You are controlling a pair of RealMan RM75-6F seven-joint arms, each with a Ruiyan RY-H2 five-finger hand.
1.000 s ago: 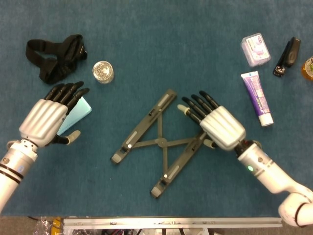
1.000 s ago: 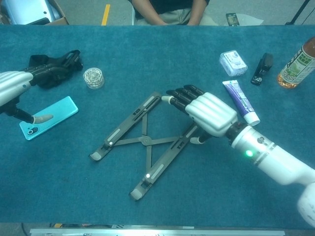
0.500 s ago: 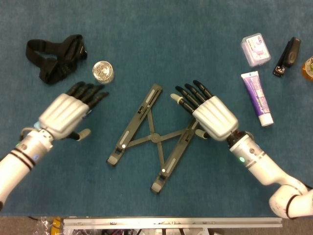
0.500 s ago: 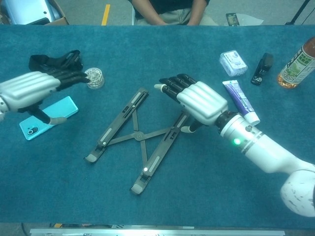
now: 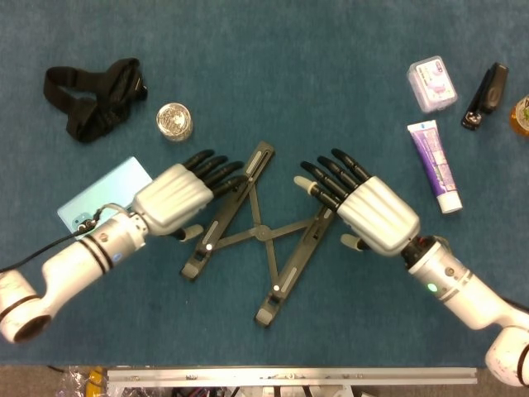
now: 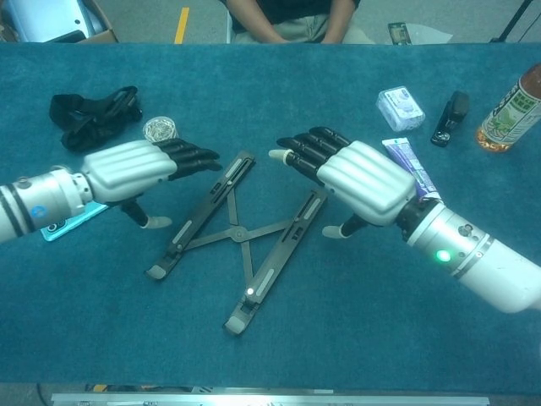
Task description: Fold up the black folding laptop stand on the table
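Note:
The black folding laptop stand [image 5: 252, 234] [image 6: 241, 233] lies flat on the blue table, its two long bars side by side, joined by thin links crossed in an X. My left hand [image 5: 178, 196] [image 6: 135, 169] hovers palm down over the stand's left bar, fingers stretched toward its far end, holding nothing. My right hand [image 5: 364, 207] [image 6: 351, 173] floats palm down just right of the right bar's upper end, fingers spread and empty. Whether either hand touches the stand cannot be told.
A light-blue phone [image 5: 95, 203] lies under my left forearm. A black strap [image 5: 95, 95] and a small metal tin [image 5: 173, 121] sit at the far left. A toothpaste tube [image 5: 436, 165], a small plastic box [image 5: 431, 83], a black stapler [image 5: 486, 95] and a bottle [image 6: 510, 106] lie at the right.
My left hand has swept right from over the phone to above the stand's left bar. The right hand pushed the stand left, turning it a little counter-clockwise, then drew back slightly.

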